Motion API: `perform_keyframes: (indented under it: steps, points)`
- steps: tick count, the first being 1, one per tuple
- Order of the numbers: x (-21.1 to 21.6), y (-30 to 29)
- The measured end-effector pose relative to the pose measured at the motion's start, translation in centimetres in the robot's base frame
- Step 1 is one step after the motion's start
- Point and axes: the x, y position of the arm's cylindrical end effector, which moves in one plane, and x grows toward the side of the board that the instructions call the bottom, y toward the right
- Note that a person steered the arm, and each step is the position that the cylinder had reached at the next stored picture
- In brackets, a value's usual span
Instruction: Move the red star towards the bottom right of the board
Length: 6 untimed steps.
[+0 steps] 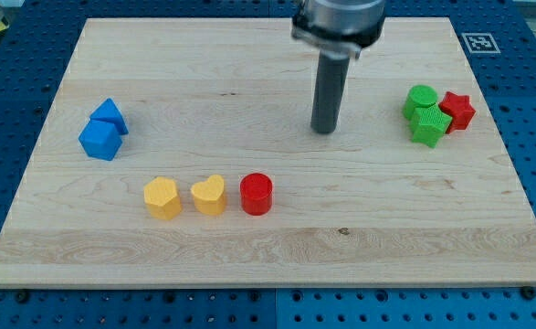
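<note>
End effector tip [324, 131] left of red star [458, 110].

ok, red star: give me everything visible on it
The red star is a small, chunky block of solid matte red with blunt points, lying flat on the wooden board near the view's right edge, in the upper half. Its left side presses against a cluster of two green blocks, which partly cover it. Nothing else touches it. My tip stands well to its left, near the board's middle, clear of all blocks.
</note>
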Motion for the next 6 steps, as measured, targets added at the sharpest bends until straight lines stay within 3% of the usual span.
perform_keyframes:
  steps: [2, 6]
  points:
    - [-8.7, 11.1]
    - [-1.5, 16.1]
